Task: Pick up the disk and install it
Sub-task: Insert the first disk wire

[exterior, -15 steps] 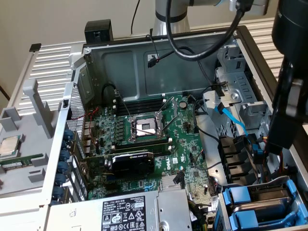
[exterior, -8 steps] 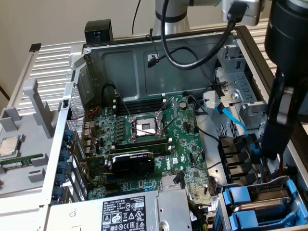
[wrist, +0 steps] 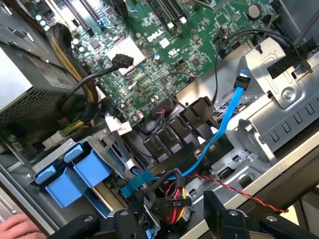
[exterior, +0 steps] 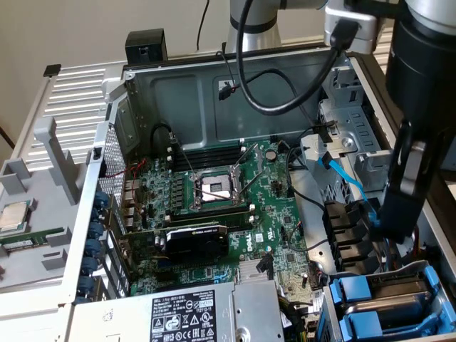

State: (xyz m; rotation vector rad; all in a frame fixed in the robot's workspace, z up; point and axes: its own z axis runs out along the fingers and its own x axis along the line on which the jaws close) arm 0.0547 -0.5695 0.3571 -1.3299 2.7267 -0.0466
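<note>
**Exterior view.** Found open computer case (exterior: 214,78), power supply (exterior: 192,313) at its near edge. Logged disk (exterior: 360,293) in blue carrier, seated in drive cage (exterior: 407,269) just beside the power supply, on the exterior view's right. Counted two blue carrier fronts, stacked. Saw gripper (exterior: 390,224) hanging near the cage, farther from the power supply. Noted one blue data cable (exterior: 342,174) and a row of black plugs between gripper and motherboard (exterior: 221,206). Spotted one CPU chip (exterior: 14,215) outside the case, well apart from the power supply.

**Wrist view.** Fingers (wrist: 219,214) stood wide apart, nothing between. Placed disk (wrist: 92,167) just beside the power supply (wrist: 30,94). Marked blue data cable (wrist: 219,134) and one red-yellow wire bundle (wrist: 174,199) crossing between gripper (wrist: 172,224) and disk. Caught one hand (wrist: 15,229) near the cage. Found open room over the motherboard (wrist: 164,55) only.
</note>
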